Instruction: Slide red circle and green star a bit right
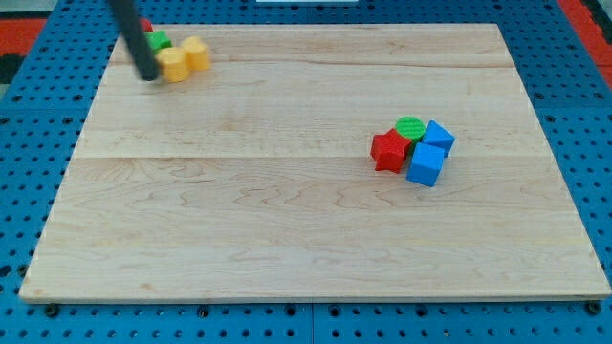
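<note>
Rod working the top-left corner of the board

My tip [148, 76] sits just left of two yellow blocks [184, 59]; a green block [159, 40] and a sliver of red block [145, 26] peek from behind the rod, shapes unclear. There is no gripper to open or close. Well apart, toward the view's right on the wooden board [287, 220], a red star [388, 151], green circle [411, 127] and blue cube and blue triangle [430, 153] cluster together.

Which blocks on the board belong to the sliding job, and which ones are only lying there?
For the job:
- my tip, just left of the top-left cluster
- green star, partly hidden behind the rod
- red circle, only a sliver visible

Just lying about:
- two yellow blocks
- green circle
- red block
- two blue blocks
</note>
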`<state>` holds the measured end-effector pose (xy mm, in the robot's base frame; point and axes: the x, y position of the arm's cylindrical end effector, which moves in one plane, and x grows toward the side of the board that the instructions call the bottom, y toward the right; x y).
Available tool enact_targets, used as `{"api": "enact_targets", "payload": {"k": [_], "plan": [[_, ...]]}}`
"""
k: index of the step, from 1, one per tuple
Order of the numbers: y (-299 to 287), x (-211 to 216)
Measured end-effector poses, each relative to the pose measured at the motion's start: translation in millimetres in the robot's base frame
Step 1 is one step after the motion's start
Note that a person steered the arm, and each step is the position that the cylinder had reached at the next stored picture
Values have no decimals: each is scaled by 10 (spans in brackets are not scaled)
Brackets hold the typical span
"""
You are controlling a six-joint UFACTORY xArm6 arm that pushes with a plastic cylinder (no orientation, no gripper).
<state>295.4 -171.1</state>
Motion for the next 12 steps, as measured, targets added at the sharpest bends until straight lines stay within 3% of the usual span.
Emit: {"api": "enact_targets", "payload": {"k": [1,2,3,4,12], "plan": [[938,-1],[996,171],[1349,-136],[1427,-956],[-1292,-1037]]}}
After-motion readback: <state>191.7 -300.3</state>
